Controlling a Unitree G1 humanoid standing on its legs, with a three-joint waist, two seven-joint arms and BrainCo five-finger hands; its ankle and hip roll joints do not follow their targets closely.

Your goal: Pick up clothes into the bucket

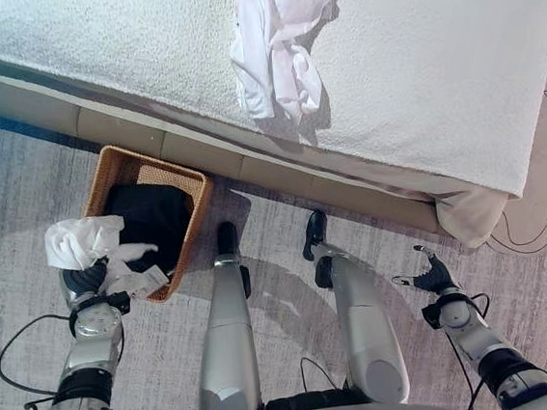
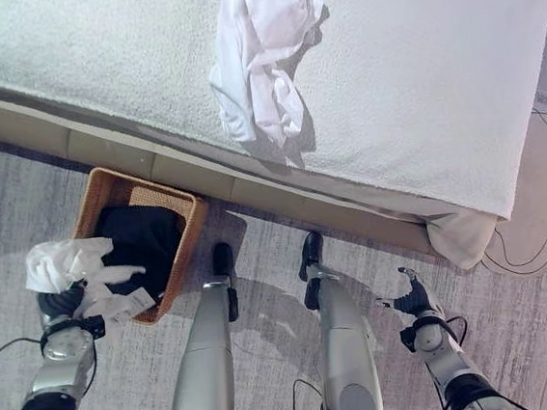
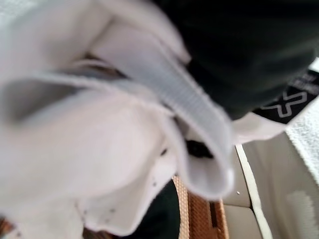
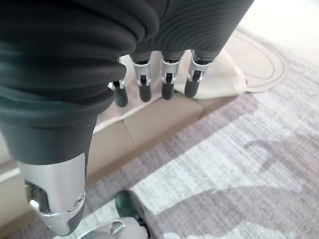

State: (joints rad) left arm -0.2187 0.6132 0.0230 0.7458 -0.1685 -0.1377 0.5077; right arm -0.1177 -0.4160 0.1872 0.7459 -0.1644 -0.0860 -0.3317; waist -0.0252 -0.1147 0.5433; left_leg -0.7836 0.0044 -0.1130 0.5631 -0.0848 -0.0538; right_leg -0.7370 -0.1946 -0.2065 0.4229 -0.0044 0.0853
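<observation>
A crumpled white garment (image 1: 83, 241) is held in the left hand (image 1: 85, 278), whose fingers are closed round the cloth, at the near rim of the wicker basket (image 1: 192, 198) on the carpet beside the bed (image 1: 94, 48). A dark garment (image 1: 153, 216) is already lying inside the basket. The step in hand is judged to be the drop: the cloth needs to be carried a little further over the opening and the fingers released. Another white garment (image 1: 277, 40) is left on the bed, so a further pick is called for afterwards. The right hand (image 1: 432, 273) is held idle and empty, fingers relaxed, over the carpet.
</observation>
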